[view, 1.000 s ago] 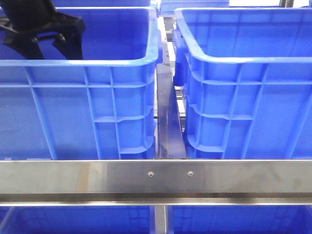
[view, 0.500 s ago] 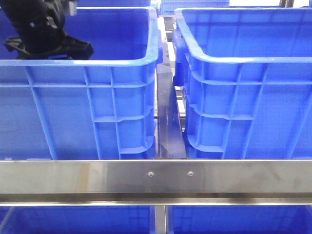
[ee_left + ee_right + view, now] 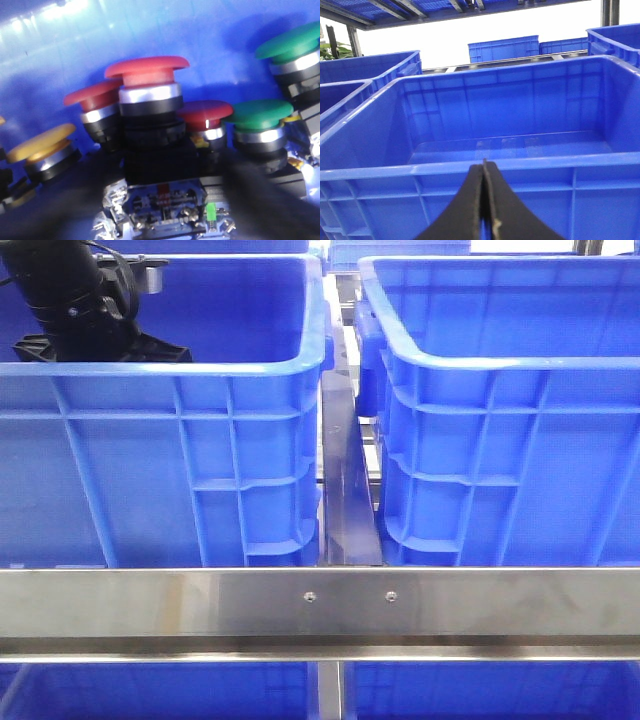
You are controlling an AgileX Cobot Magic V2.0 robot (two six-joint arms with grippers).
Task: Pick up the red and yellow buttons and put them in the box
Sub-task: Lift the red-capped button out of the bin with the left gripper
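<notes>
Around the left end effector (image 3: pixel 165 200), low inside the left blue crate (image 3: pixel 170 365), crowd mushroom-head buttons: a red button (image 3: pixel 147 70) directly ahead between its blurred fingers, more red ones (image 3: pixel 205 110) flanking, a yellow button (image 3: pixel 42 142) to one side, green buttons (image 3: pixel 260 112) opposite. Whether it grips cannot be told. Beyond the clenched right end effector (image 3: pixel 484 200) stands the empty box (image 3: pixel 510 165).

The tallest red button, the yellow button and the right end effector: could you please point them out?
Tallest red button (image 3: pixel 147 68): left wrist view, on its cap.
Yellow button (image 3: pixel 40 142): left wrist view, on its cap.
Right end effector (image 3: pixel 484 172): right wrist view, between the closed fingertips.
</notes>
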